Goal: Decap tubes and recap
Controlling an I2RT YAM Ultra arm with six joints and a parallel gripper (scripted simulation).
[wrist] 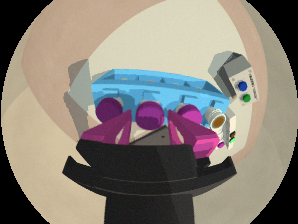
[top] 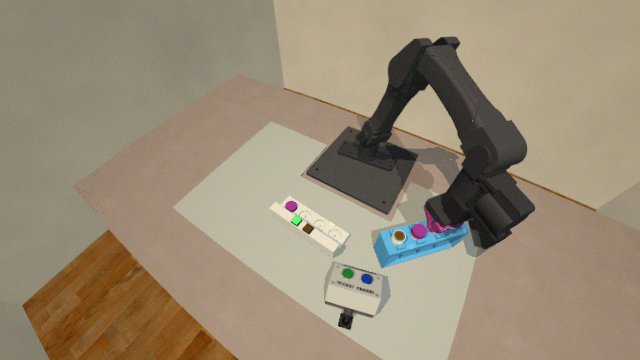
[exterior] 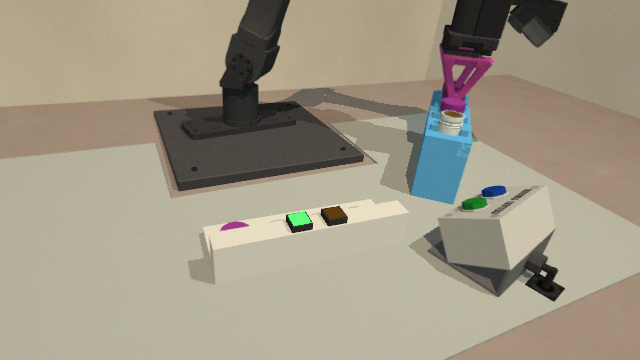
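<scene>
While the green lamp (top: pixel 296 220) on the cap tray (top: pixel 320 242) is lit and the amber lamp (top: pixel 308 229) beside it is dark, the gripper (exterior: pixel 456 95) stands over the blue decapping station (top: pixel 400 252) at the right of the mat.

Findings:
- In the wrist view the magenta fingers straddle the cap of tube 2 (wrist: pixel 149 111). They are parted to about half range and hold nothing.
- That cap sits on its tube, level with its neighbours as far as can be judged.
- Tube 4 (top: pixel 399 236) at the station's left end is uncapped. Its cap (top: pixel 290 205) lies in the far-left nest of the tray, well apart from the station.

Assessment: the step in hand appears to be the release of the refitted cap.

Recommendation:
- Widen the fingers enough to clear both sides of the cap.
- Lift straight up before any sideways travel, because the caps of tubes 1 and 3 stand just beside it and must not be turned.
- Only then cross left to the tray.
- Leave the green READY key (top: pixel 347 273) alone until tube 4 is recapped.
</scene>
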